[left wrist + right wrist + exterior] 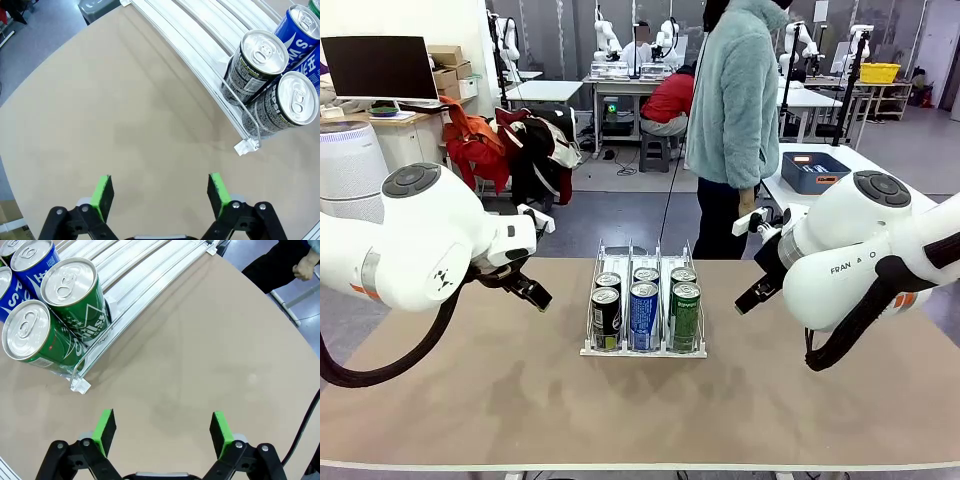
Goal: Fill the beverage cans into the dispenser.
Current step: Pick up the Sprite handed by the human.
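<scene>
The dispenser (592, 300) stands at the table's middle and holds several beverage cans: two black (606, 315) in the left lane, two blue-and-white (643, 315) in the middle, two green (685, 315) in the right. My left gripper (533, 292) hovers open just left of it. In the left wrist view this gripper (160, 192) is empty above bare table, with the black cans (255, 65) at the upper right. My right gripper (754, 294) hangs open right of the rack. The right wrist view shows this gripper (162, 432) empty, with the green cans (75, 295) at the upper left.
A person in a light fleece (735, 90) stands at the far side, one hand (305, 267) hanging by the table's edge. A dark blue bin (815, 170) sits on another table behind. Bare tabletop (640, 410) spreads in front of the rack and to both sides.
</scene>
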`<action>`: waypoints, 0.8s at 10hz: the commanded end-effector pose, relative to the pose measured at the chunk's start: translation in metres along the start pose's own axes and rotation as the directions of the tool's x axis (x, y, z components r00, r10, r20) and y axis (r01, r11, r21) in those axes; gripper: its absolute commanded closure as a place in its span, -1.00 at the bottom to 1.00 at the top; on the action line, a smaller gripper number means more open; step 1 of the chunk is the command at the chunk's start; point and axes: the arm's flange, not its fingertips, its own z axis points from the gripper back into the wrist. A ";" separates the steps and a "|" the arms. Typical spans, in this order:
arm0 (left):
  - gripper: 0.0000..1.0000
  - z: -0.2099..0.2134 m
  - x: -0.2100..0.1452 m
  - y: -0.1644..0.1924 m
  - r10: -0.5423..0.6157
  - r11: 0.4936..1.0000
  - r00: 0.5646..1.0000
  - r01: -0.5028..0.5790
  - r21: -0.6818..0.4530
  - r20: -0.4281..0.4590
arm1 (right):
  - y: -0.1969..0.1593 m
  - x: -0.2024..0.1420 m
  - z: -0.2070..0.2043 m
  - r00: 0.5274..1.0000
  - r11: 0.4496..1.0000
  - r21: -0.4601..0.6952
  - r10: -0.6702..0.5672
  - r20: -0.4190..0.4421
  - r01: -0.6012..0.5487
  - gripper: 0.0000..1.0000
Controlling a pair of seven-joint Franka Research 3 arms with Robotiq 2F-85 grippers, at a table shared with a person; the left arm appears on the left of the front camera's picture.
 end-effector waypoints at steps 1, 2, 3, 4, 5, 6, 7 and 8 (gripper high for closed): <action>-1.00 0.000 0.000 0.001 0.003 1.000 1.000 -0.003 0.001 0.000 | 0.000 0.000 0.000 1.000 1.000 0.000 -0.001 0.000 0.001 -1.00; -1.00 0.000 0.000 0.001 0.003 1.000 1.000 -0.003 0.001 0.000 | 0.000 0.000 0.000 1.000 1.000 0.000 -0.001 0.000 0.001 -1.00; -1.00 0.000 0.000 0.001 0.003 1.000 1.000 -0.003 0.001 0.000 | 0.000 0.000 0.000 1.000 1.000 0.000 -0.001 0.000 0.001 -1.00; -1.00 0.000 0.000 0.001 0.003 1.000 1.000 -0.003 0.001 0.000 | 0.000 0.000 0.000 1.000 1.000 0.000 -0.001 0.000 0.001 -1.00; -1.00 0.000 0.000 0.001 0.003 1.000 1.000 -0.003 0.001 0.000 | 0.000 0.000 0.000 1.000 1.000 0.000 -0.001 0.000 0.001 -1.00; -1.00 0.000 0.000 0.001 0.003 1.000 1.000 -0.003 0.001 0.000 | 0.000 0.000 0.000 1.000 1.000 0.000 -0.001 0.000 0.001 -1.00; -1.00 0.000 0.000 0.001 0.003 1.000 1.000 -0.003 0.001 0.000 | 0.000 0.000 0.000 1.000 1.000 0.000 -0.001 0.000 0.001 -1.00; -1.00 0.000 0.000 0.001 0.003 1.000 1.000 -0.003 0.001 0.000 | 0.000 0.000 0.000 1.000 1.000 0.000 -0.001 0.000 0.001 -1.00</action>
